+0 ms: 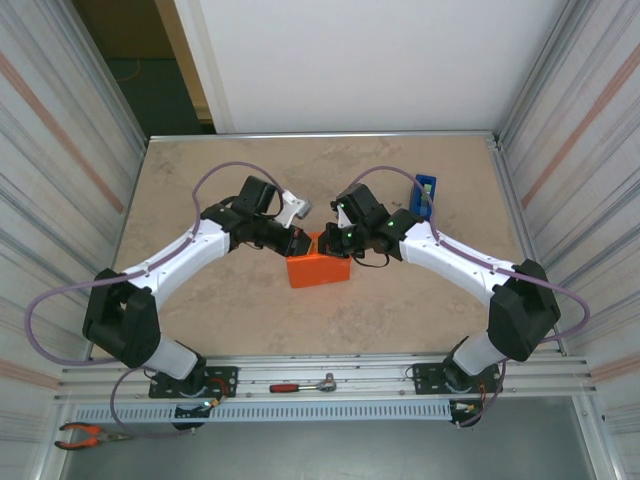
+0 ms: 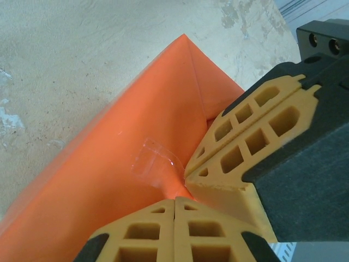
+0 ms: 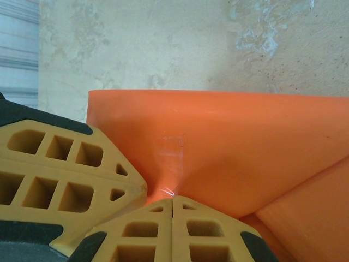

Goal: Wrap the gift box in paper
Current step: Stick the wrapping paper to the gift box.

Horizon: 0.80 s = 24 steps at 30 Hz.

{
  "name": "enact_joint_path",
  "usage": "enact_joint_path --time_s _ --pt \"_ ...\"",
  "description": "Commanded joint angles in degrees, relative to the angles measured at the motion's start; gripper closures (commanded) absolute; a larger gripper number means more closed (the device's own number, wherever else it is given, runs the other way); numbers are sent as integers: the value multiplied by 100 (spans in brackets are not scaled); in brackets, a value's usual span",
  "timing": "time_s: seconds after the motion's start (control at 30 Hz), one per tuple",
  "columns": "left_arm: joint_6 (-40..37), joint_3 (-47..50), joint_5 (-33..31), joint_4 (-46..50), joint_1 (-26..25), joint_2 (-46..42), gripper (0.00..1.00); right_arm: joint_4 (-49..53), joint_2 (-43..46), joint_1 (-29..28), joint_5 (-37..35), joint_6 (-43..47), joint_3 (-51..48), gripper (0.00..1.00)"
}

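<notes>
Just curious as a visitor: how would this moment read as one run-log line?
left gripper: shut | right gripper: shut | both: meeting at pinched-up peak of paper | clear tape: stuck on paper beside peak

table point(image 1: 250, 320): beige marbled | side walls point(image 1: 60, 130): ribbed metal | back panel point(image 1: 380, 60): white

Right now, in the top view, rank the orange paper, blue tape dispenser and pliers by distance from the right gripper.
1. paper, at the right gripper, table centre.
2. blue tape dispenser, far right.
3. pliers, near-left corner.
</notes>
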State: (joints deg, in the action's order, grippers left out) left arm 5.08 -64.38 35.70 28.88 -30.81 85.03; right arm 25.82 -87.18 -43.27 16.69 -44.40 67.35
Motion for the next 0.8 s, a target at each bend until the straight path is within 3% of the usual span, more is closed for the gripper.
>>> enact_joint_path --time_s 0.0,0.43,0.77 --pt "-152 115 -78 222 -40 -154 100 645 -344 -94 -34 -61 -195 100" --pt "-245 99 76 169 -152 -382 100 639 -322 -95 -53 -81 -231 100" --pt "-291 271 -186 261 -171 -311 100 669 -296 -95 -36 -84 -156 100"
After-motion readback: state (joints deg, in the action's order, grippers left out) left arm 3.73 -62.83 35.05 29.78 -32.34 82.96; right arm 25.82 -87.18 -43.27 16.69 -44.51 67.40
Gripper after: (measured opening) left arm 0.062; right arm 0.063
